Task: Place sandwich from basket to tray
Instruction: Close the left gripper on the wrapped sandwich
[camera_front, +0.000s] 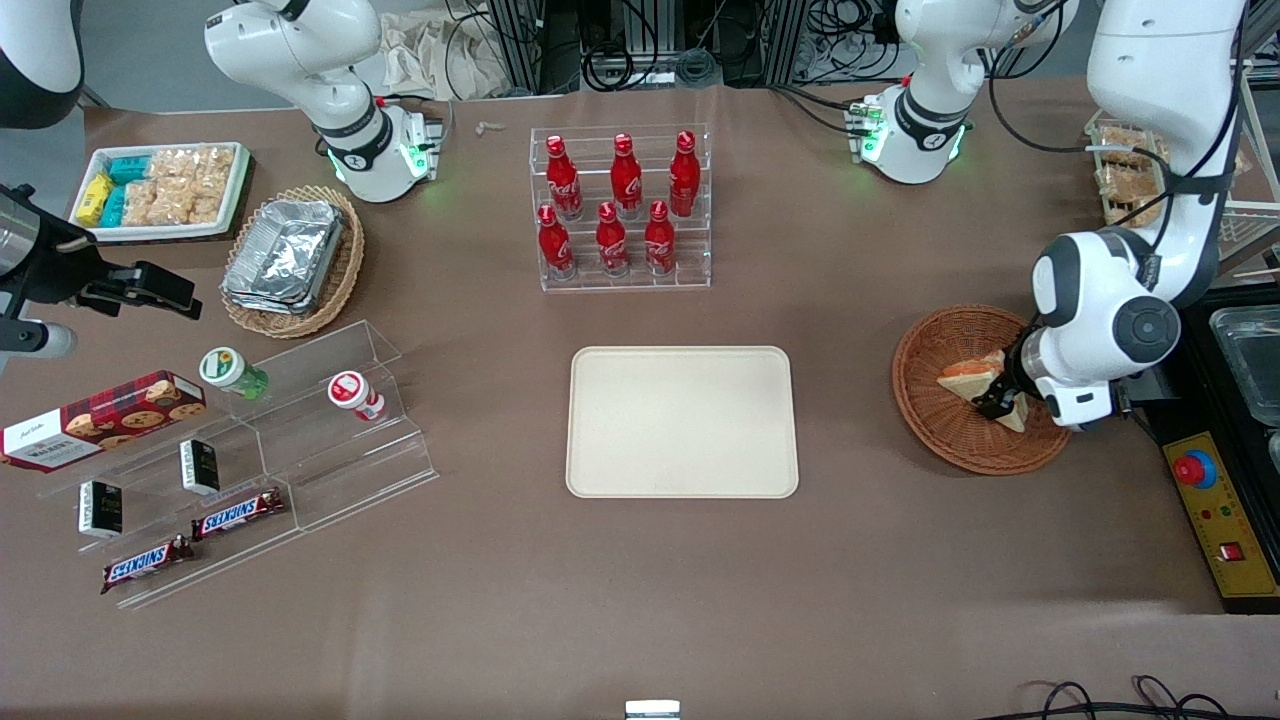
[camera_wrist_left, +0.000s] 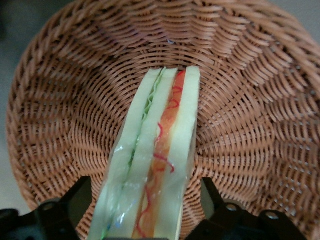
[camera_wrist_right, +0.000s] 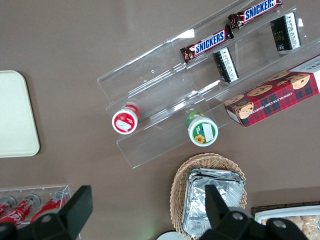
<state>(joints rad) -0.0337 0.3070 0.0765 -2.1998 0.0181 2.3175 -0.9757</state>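
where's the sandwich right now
The sandwich lies in the reddish-brown basket toward the working arm's end of the table, beside the cream tray. The end effector is down in the basket, its open fingers either side of the sandwich.

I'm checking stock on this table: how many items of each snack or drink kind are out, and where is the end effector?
Red cola bottles: 6
Snickers bars: 2
Cookie box: 1
Sandwich: 1
Total: 10
End effector: in the basket, fingers straddling the sandwich, open.
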